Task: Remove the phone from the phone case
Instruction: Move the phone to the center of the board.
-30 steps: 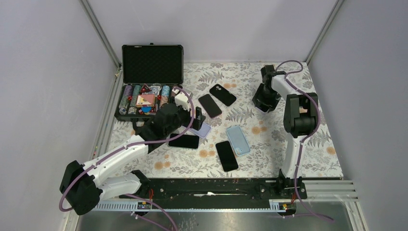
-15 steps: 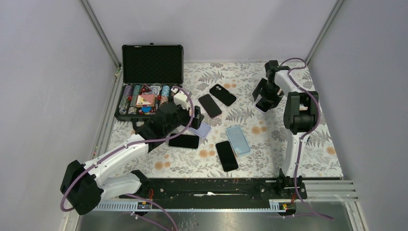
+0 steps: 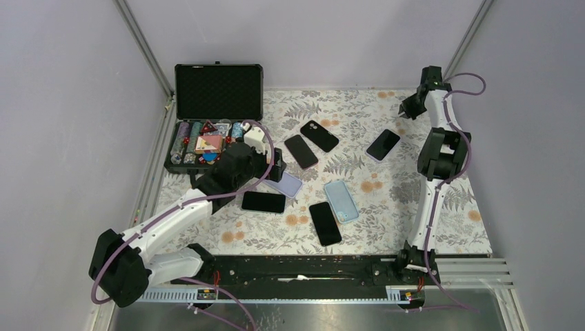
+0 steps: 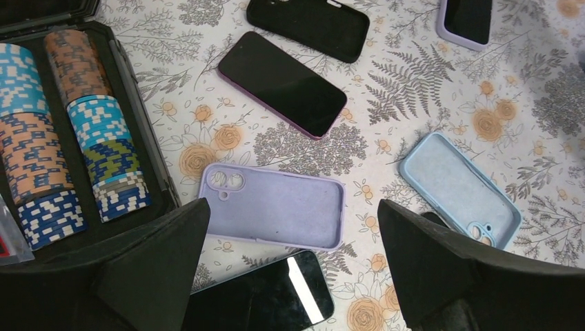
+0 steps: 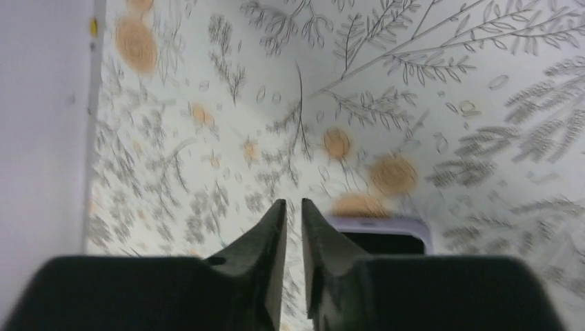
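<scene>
A phone in a lilac case (image 3: 383, 144) lies flat at the far right of the floral table, its corner showing in the right wrist view (image 5: 379, 234). My right gripper (image 3: 407, 109) hangs raised near the back right corner, well clear of it. Its jaws (image 5: 293, 203) are closed to a narrow slit with nothing between them. My left gripper (image 3: 276, 169) hovers open over an empty lilac case (image 4: 276, 207) and a bare black phone (image 4: 262, 289), touching neither.
An open poker-chip case (image 3: 214, 117) stands at the back left. An empty light blue case (image 3: 341, 200), a black phone (image 3: 325, 223), a purple-edged phone (image 3: 301, 151) and an empty black phone (image 3: 319, 135) case lie mid-table. Enclosure walls stand close to the right arm.
My right gripper left the lilac-cased phone on the table, rose and swung to the back right corner, its jaws widening and then closing. The left arm barely moved.
</scene>
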You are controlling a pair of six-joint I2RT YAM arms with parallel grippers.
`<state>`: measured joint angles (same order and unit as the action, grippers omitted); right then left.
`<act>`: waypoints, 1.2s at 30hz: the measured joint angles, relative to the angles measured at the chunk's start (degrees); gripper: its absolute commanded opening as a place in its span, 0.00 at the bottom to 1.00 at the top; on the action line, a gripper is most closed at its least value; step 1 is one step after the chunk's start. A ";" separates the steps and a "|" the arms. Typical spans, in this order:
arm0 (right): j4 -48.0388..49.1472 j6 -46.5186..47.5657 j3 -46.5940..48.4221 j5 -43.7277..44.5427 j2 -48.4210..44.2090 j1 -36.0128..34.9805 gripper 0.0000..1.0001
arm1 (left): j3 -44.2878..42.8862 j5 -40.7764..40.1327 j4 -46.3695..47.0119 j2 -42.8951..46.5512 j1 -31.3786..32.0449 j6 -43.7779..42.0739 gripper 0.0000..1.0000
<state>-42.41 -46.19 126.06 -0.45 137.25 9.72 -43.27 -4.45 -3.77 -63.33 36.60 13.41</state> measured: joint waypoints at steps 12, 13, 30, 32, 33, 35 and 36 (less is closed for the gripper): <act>-6.97 -12.46 3.87 -2.08 8.70 1.16 0.11 | -1.73 0.22 -1.46 -1.66 -2.08 0.20 0.99; -7.08 -13.07 3.69 -2.05 8.59 1.16 0.11 | -1.73 0.22 -1.49 -1.66 -2.19 0.20 0.99; -4.02 -12.66 -27.12 -1.07 -9.62 -3.89 0.00 | 1.68 0.63 -1.05 2.45 -2.82 1.70 0.99; -3.78 -11.76 -32.41 -0.48 -12.96 -5.42 0.00 | 2.64 0.66 -0.92 3.78 -2.82 1.95 0.99; -3.80 -11.23 -34.18 -0.07 -14.14 -6.08 0.02 | 3.04 0.70 -0.83 4.37 -2.82 2.10 0.99; -4.04 -9.97 -36.37 0.83 -15.76 -7.23 0.18 | 3.63 0.83 -0.70 5.31 -2.82 2.25 0.99; -4.39 -9.07 -36.68 1.38 -16.15 -7.80 0.33 | 3.96 0.90 -0.52 5.77 -2.82 2.32 0.99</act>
<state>-46.81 -55.27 89.38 0.93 121.10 1.91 -39.31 -3.55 -4.29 -57.56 33.78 15.73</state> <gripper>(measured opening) 0.071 0.985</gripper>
